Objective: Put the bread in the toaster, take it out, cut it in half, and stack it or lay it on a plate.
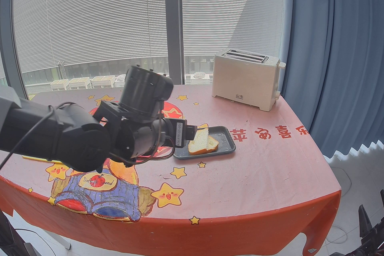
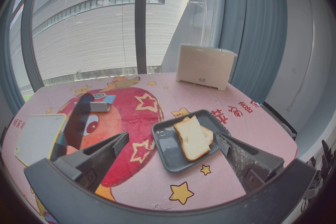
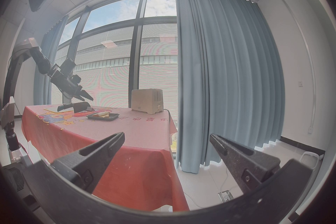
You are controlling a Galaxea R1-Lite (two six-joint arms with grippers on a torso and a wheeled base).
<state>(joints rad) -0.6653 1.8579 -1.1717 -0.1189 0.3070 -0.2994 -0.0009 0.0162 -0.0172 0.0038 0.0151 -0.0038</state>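
In the head view, two slices of bread [image 1: 203, 142] lay overlapping in a grey tray [image 1: 225, 143] near the middle of the surface [image 1: 260, 177], with the toaster [image 1: 245, 79] well apart at the far edge, its slots empty. In the left wrist view, the left hand [image 2: 169, 139] hovered above the tray with its fingers spread wide, holding nothing; a white board [image 2: 36, 135] lay off to one side. In the right wrist view, the right hand [image 3: 167, 136] hung low beside the surface, spread and empty.
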